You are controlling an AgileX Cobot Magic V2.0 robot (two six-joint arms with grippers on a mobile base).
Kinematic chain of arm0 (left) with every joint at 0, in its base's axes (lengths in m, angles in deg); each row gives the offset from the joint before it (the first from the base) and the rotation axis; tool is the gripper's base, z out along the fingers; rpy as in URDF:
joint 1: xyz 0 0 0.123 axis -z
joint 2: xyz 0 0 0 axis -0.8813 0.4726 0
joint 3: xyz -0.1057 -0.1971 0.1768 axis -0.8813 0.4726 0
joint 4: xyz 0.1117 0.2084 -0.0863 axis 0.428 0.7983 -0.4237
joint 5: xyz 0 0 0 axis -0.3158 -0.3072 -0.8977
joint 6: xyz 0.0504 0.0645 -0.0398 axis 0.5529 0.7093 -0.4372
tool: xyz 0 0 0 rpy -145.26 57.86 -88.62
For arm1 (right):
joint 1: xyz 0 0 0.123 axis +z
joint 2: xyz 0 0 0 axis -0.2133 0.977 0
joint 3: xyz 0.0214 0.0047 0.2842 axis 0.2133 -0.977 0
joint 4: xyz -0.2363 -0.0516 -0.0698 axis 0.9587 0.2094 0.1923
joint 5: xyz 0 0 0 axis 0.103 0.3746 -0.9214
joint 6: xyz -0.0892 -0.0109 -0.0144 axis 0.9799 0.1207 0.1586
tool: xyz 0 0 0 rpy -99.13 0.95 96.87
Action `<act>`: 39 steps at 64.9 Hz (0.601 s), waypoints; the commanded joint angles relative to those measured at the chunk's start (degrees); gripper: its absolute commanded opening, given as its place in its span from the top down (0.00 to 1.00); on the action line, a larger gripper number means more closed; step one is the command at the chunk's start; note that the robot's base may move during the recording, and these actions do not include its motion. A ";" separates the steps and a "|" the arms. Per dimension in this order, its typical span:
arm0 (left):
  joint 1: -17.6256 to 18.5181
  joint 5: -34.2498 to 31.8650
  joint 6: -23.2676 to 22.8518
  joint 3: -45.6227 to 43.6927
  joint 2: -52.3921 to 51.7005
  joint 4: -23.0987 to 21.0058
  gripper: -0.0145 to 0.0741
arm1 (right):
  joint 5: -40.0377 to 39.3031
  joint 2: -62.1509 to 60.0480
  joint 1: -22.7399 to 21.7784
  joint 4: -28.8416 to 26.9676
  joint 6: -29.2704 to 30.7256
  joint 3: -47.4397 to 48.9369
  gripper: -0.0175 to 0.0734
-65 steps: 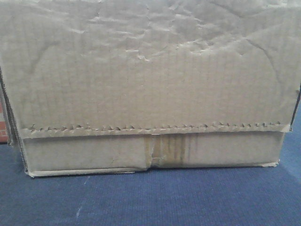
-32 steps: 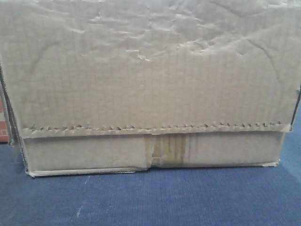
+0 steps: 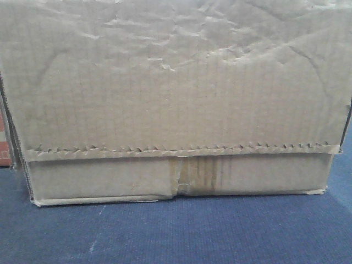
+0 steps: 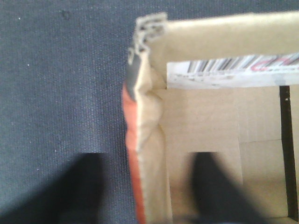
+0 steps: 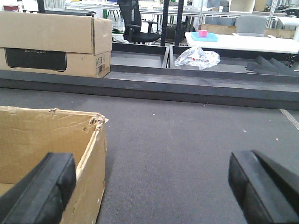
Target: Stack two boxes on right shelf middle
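The box (image 3: 176,99) sits on the carpet (image 3: 176,236), long axis 9-to-3 in the front view, and each end wall runs roughly 12-to-6 inside a released, spread pair, the left fingers (image 4: 208,196) straddling one and the right fingers (image 5: 42,186) the other, so neither arm is nearer.
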 commanded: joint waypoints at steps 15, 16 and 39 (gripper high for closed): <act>-0.16 1.85 -7.57 -0.76 -1.88 1.64 0.96 | -0.35 0.18 0.19 0.27 0.28 0.46 0.18; -0.16 1.85 -7.97 -0.76 -2.28 1.97 0.96 | -0.35 0.18 0.19 0.27 0.28 0.46 0.18; -0.16 3.96 -14.12 -13.12 -16.97 2.31 0.96 | -0.12 0.18 0.19 0.27 0.28 0.46 0.18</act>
